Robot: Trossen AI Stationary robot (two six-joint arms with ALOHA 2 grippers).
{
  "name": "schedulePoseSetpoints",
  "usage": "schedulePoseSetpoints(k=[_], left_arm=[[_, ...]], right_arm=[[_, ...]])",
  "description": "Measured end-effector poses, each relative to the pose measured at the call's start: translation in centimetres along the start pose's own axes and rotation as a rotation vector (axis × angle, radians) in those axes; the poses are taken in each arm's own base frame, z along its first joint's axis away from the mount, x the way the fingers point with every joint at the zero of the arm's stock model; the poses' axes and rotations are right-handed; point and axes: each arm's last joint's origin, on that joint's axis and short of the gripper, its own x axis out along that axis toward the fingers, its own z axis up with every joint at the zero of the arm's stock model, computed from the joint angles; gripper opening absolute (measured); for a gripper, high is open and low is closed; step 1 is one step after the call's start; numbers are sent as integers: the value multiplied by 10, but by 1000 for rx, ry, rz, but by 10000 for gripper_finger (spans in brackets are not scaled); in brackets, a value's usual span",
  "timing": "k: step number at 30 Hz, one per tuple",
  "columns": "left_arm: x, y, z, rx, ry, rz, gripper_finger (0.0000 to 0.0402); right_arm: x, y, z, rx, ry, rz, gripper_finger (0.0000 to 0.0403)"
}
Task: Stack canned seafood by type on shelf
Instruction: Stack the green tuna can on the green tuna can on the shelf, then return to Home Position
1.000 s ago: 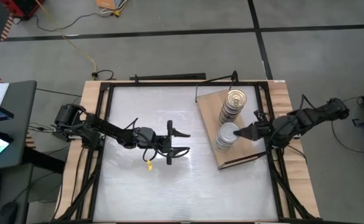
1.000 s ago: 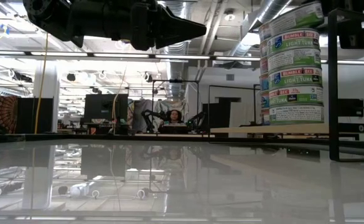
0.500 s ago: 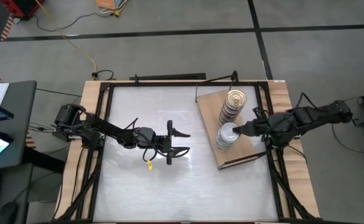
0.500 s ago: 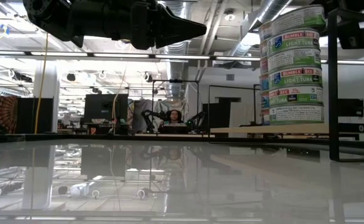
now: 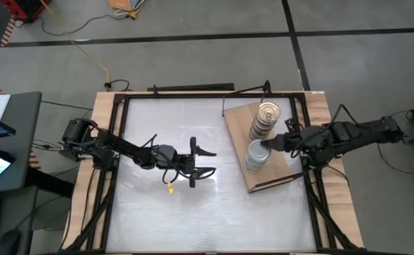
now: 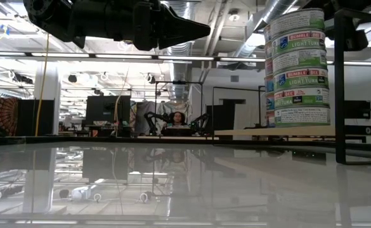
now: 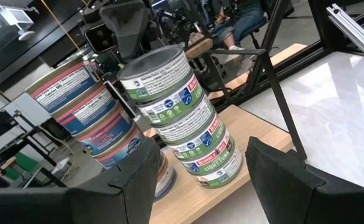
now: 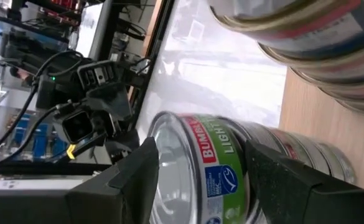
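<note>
A: From above, where are the tins?

B: Two stacks stand on the shelf [image 5: 277, 157], a light wooden board lying askew on the white table [image 5: 164, 205]. The gold-lidded stack [image 5: 265, 119] is on the far part of the board, the silver-lidded stack [image 5: 257, 155] nearer, just beside it.

A: And the right gripper [image 5: 267, 142]?

B: Its tip is at the top of the silver-lidded stack, coming in from the board's outer side. The left gripper [image 5: 205, 161] hangs over the table well away from the shelf, fingers spread and empty.

A: At table height?

B: One stack of green-labelled tuna tins shows on the shelf's edge, its top tin [image 6: 294, 27] sitting slightly tilted. The left gripper is a dark shape high up, well away from that stack.

A: The left wrist camera?

B: Both stacks are on the board: red-and-blue labels on one, green labels on the other, silver lid up. Its own fingers [image 7: 135, 174] stand apart with nothing between them.

A: Right wrist camera?

B: A green-labelled tin [image 8: 200, 168] lies between its two fingers [image 8: 135, 171], which stand wide either side of it. Whether they press it, I cannot tell.
</note>
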Motion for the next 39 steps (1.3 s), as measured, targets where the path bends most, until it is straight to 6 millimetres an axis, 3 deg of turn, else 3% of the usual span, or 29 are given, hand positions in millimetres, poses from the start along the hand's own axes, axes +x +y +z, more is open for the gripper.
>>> schedulePoseSetpoints(k=[14,31,35,39], left_arm=[[0,0,0,-2,4,-4,228],[0,-1,-1,-5,10,-7,228],[-2,-3,-3,-4,0,-46,228],[-19,4,3,-54,-34,-39,228]], right_arm=[[3,0,0,-11,-5,-16,260],[-19,7,9,-59,-1,-26,260],[-34,1,10,-154,44,19,260],[-49,-5,12,-328,16,49,260]])
